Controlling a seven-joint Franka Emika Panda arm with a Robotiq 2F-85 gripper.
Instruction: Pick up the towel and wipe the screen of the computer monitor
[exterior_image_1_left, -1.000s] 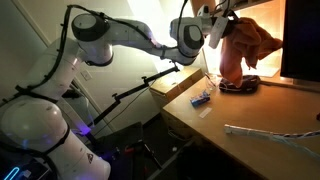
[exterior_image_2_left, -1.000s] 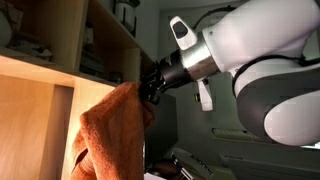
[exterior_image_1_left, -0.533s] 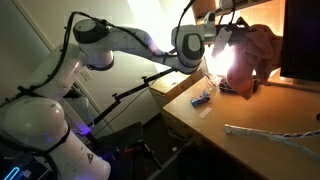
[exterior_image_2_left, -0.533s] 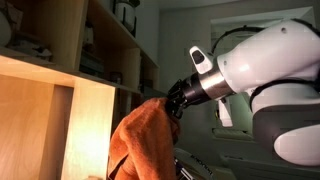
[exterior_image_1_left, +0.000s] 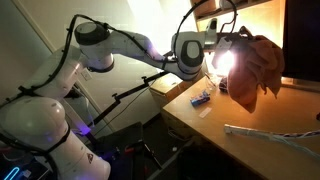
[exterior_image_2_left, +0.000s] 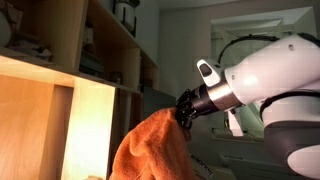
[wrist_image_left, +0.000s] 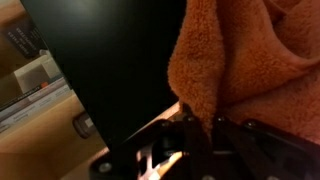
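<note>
Wrist view shows the jaws clenched on the towel (wrist_image_left: 250, 60), which hangs just beside the dark face of the computer monitor (wrist_image_left: 110, 60), so a good wipe likely means pressing the cloth flat to that face and sweeping evenly.

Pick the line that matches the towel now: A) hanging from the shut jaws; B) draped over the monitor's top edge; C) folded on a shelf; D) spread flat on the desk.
A: in both exterior views the towel hangs in folds from the jaws, which are shut on it.
</note>
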